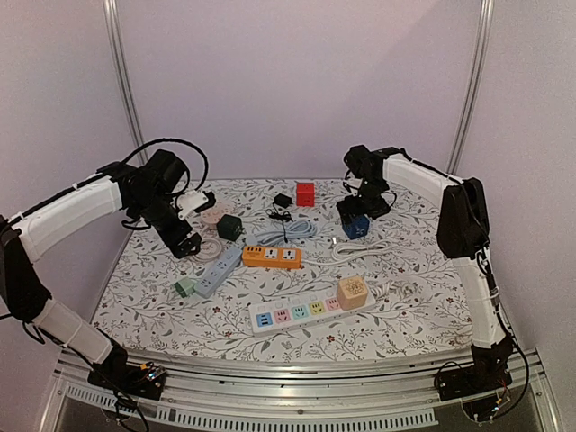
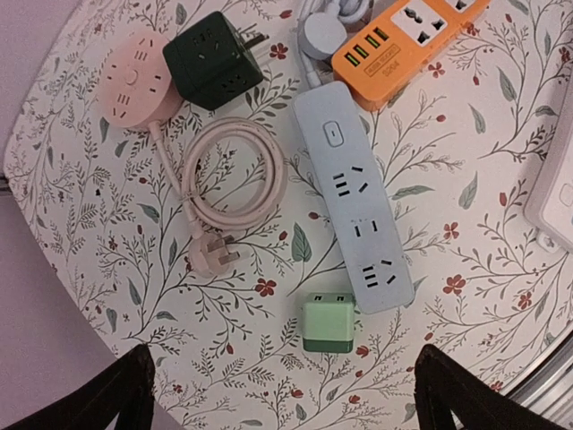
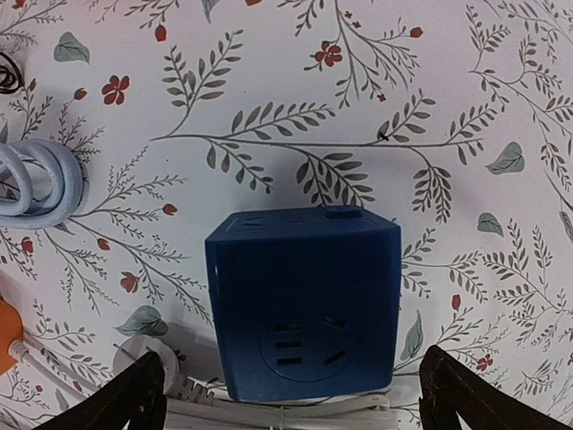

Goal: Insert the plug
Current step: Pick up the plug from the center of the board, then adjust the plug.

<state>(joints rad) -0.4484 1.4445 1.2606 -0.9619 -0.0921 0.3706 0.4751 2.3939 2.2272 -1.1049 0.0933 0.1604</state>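
Note:
A pink three-pin plug (image 2: 210,255) lies on the floral cloth at the end of a coiled pink cable (image 2: 235,170) that runs from a round pink socket (image 2: 134,85). Beside it lies a pale blue power strip (image 2: 354,197), with a small green adapter (image 2: 329,322) at its near end. My left gripper (image 2: 285,376) hangs open above the green adapter and holds nothing. My right gripper (image 3: 291,381) is open over a dark blue socket cube (image 3: 304,305), one finger on each side and clear of it. A white plug (image 3: 143,354) and its white cable (image 3: 295,417) lie by the cube's base.
An orange power strip (image 1: 271,256), a dark green cube (image 1: 229,227), a red cube (image 1: 305,193) and a black adapter (image 1: 283,200) lie mid-table. A long white strip (image 1: 306,312) with a peach cube (image 1: 352,292) on it lies near the front. A pale blue cable coil (image 3: 36,184) lies left of the blue cube.

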